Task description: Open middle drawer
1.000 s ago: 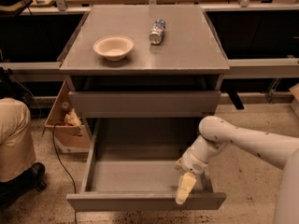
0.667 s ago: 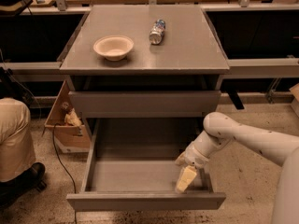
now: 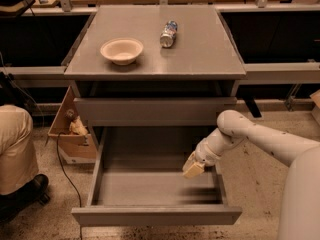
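Note:
The grey cabinet (image 3: 155, 64) stands in the middle of the camera view. Its middle drawer (image 3: 155, 215) is pulled far out toward me, showing a wide, shallow, empty grey tray. The taller uppermost drawer front (image 3: 155, 111) sits shut above it. The lowest drawer is hidden under the open tray. My gripper (image 3: 192, 167) hangs over the right side of the open tray, near its right wall and a little above the floor, holding nothing that I can see. My white arm (image 3: 265, 140) comes in from the right.
A tan bowl (image 3: 121, 50) and a can lying on its side (image 3: 169, 33) rest on the cabinet top. A cardboard box (image 3: 70, 131) sits on the floor left of the cabinet. A person's leg and shoe (image 3: 17, 154) are at the far left. Dark shelving runs behind.
My gripper has drawn back from the drawer's front right edge toward the middle of the tray's right side. The drawer has stayed open.

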You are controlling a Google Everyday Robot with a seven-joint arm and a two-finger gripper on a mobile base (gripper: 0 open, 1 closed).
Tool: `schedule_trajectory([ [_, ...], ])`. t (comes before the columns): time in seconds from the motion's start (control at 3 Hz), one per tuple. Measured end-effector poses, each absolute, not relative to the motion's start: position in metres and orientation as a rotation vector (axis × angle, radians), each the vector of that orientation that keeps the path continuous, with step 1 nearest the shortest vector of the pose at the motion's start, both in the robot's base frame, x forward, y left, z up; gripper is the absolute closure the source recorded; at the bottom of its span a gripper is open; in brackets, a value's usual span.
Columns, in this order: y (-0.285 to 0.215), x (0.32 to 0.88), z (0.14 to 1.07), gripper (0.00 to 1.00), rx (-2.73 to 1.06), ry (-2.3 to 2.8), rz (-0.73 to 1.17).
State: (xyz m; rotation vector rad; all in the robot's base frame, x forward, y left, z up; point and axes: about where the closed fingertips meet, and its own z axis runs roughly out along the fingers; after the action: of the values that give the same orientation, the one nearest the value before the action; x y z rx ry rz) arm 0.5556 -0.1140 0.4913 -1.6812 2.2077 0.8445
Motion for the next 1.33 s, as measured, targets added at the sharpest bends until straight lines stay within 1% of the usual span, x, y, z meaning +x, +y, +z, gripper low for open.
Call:
schedule_trajectory([
  [0.33, -0.111, 0.566, 0.478, 0.98, -1.621, 2.213, 0.869],
  [0.67, -0.107, 0.558, 0.459, 1.0, -1.582, 2.237, 0.927],
  [1.33, -0.107, 0.507, 0.419, 1.0, -1.553, 2.294, 1.064],
])
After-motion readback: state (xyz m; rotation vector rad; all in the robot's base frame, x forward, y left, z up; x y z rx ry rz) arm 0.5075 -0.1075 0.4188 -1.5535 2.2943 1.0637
